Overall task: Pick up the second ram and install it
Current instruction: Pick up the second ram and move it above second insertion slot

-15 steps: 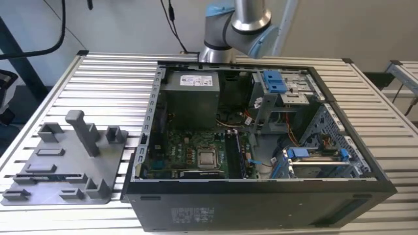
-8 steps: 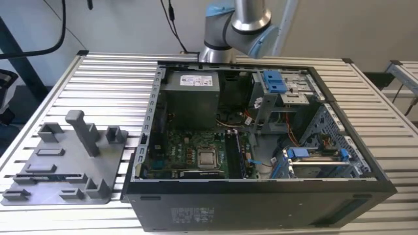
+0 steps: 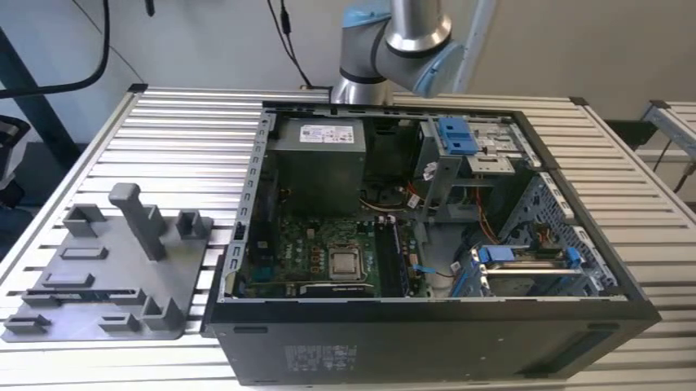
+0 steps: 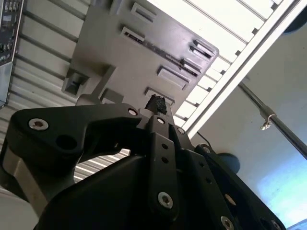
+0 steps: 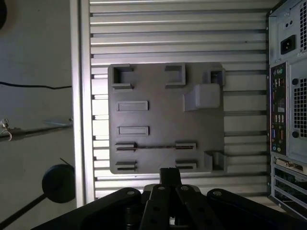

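Your exterior view looks obliquely down on case (image 3: 435, 334) and plate (image 3: 109, 281). Both wrist views, past the gripper (image 5: 170, 174) (image 4: 156, 103), share the plate (image 5: 160, 117) (image 4: 108, 43): first square-on, second oblique.

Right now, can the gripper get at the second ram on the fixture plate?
Probably yes: the ram stands on edge in the plate with nothing over it, and the gripper hangs above the plate.

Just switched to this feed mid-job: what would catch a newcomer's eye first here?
The open computer case, its motherboard bare, lies on the slatted table at the exterior view's right. At that view's left sits the grey fixture plate with upright posts, where, in the first wrist view, the second ram spans two holders as a thin dark line. In both wrist views the black gripper, jaws together, hangs above that plate.
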`<state>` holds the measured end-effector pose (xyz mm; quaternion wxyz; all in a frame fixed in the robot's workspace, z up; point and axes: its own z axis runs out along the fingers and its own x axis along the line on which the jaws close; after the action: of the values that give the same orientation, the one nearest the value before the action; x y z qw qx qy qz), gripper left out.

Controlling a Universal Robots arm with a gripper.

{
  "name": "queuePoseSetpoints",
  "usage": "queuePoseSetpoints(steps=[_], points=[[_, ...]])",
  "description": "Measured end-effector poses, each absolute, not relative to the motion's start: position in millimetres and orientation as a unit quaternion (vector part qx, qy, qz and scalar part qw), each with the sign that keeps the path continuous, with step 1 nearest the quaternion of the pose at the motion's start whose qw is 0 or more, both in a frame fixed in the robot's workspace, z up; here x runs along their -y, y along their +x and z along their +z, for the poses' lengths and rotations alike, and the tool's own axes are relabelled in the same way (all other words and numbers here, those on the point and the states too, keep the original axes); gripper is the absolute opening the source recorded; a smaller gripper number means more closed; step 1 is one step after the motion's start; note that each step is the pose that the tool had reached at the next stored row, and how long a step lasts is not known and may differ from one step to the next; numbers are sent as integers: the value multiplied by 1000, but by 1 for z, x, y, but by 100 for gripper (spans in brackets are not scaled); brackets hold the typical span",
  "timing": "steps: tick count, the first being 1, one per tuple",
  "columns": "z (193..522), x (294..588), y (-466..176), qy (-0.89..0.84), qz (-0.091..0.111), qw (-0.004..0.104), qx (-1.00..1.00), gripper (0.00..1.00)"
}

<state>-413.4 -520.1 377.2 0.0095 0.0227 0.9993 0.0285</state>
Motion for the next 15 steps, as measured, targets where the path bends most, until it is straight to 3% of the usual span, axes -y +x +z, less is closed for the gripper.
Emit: queuePoseSetpoints(steps=[15], points=[[377, 520, -414, -2, 29, 9, -1000, 11]])
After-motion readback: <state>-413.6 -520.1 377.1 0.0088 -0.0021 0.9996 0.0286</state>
